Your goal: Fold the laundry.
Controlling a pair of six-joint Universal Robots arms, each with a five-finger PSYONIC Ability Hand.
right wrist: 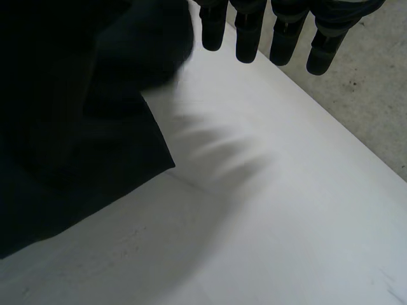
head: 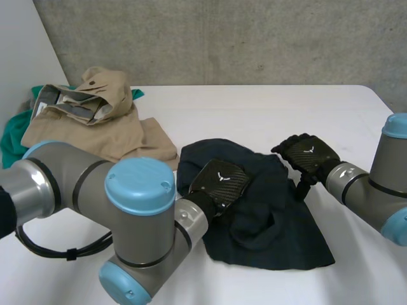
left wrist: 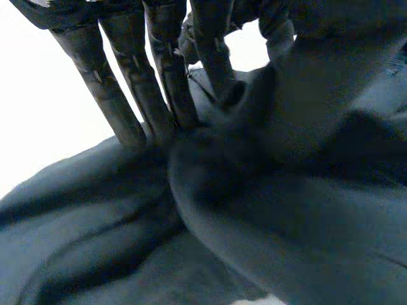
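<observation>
Crumpled dark navy cloth on white table, left hand pinching a fold at its middle, right hand released beside its edge

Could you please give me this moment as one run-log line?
left hand on middle of dark cloth | right hand open at cloth edge | beige garment heaped aside | fold not yet done
</observation>
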